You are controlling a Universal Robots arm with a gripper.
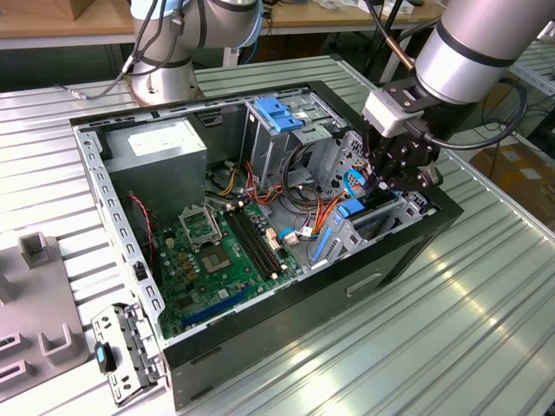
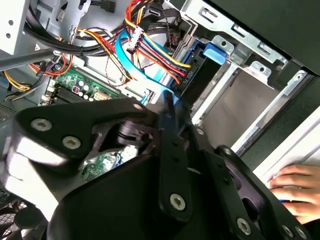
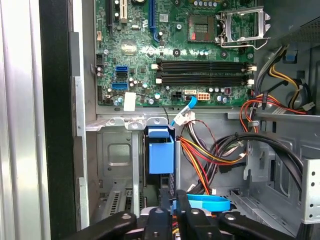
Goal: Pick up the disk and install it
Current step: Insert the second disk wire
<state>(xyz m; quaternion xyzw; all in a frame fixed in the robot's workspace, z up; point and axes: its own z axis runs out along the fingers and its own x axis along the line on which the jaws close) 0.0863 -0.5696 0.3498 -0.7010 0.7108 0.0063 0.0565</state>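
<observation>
The disk's blue carrier end (image 3: 161, 155) stands in the metal drive bay at the case's corner, and I see little of the grey body behind it. That blue end (image 1: 351, 209) lies at the exterior view's right, just below my gripper (image 1: 392, 186). In both wrist views the gripper (image 3: 176, 205) hangs right over the bay, its black fingers (image 2: 171, 117) close together. A blue flat cable (image 3: 207, 202) loops past the tips; I cannot tell whether anything is pinched between them. The blue end (image 2: 212, 50) also appears beside the bay's sheet-metal wall.
Red, yellow and black cable bundles (image 3: 210, 150) crowd the bay. The motherboard (image 1: 217, 251) fills the case floor, with the grey power-supply box (image 1: 156, 143) and the blue latch (image 1: 276, 113) on the drive cage behind it. A hand (image 2: 295, 187) rests outside the case. A grey fixture (image 1: 35, 295) stands at the left.
</observation>
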